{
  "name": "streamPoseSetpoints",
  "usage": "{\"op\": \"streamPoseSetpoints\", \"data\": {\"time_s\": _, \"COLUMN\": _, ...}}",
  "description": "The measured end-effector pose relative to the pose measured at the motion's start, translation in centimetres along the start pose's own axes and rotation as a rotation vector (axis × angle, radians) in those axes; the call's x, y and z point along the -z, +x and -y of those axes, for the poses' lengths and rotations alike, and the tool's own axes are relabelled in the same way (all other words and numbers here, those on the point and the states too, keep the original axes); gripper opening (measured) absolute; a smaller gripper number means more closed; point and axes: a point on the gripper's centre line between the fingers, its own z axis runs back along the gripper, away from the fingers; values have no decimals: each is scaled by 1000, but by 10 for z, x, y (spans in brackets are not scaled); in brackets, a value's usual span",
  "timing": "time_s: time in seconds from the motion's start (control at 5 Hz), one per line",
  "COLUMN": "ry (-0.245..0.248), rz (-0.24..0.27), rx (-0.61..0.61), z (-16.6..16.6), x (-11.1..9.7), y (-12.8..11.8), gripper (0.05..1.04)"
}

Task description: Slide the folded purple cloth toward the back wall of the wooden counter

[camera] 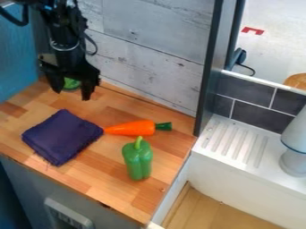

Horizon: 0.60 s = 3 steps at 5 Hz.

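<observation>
My gripper (72,94) hangs open over the back left of the wood-block counter (113,179), with a round green thing (71,83) showing between its spread fingers. Before me lie a folded purple cloth (61,136), an orange carrot (133,128) and a green pepper (138,162). Weathered pale boards (155,36) back the counter; to its right stand a white sink (230,179) and dark tiles (257,116).

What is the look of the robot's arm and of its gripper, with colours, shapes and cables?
The arm is black, with a thin shiny curved edge low on it and black cables looping at its sides. The gripper is black too, with two blocky fingers.
</observation>
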Motion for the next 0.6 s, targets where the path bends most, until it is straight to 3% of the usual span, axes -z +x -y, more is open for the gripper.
{"op": "streamPoseSetpoints", "data": {"time_s": 0.2, "ry": -79, "rz": -83, "rx": 89, "z": -1, "x": 20, "y": -15, "gripper": 990}}
{"op": "streamPoseSetpoints", "data": {"time_s": 0.4, "ry": -93, "rz": -76, "rx": 91, "z": -12, "x": 28, "y": -24, "gripper": 991}}
{"op": "streamPoseSetpoints", "data": {"time_s": 0.6, "ry": -130, "rz": -100, "rx": 127, "z": -13, "x": 36, "y": -41, "gripper": 993}}
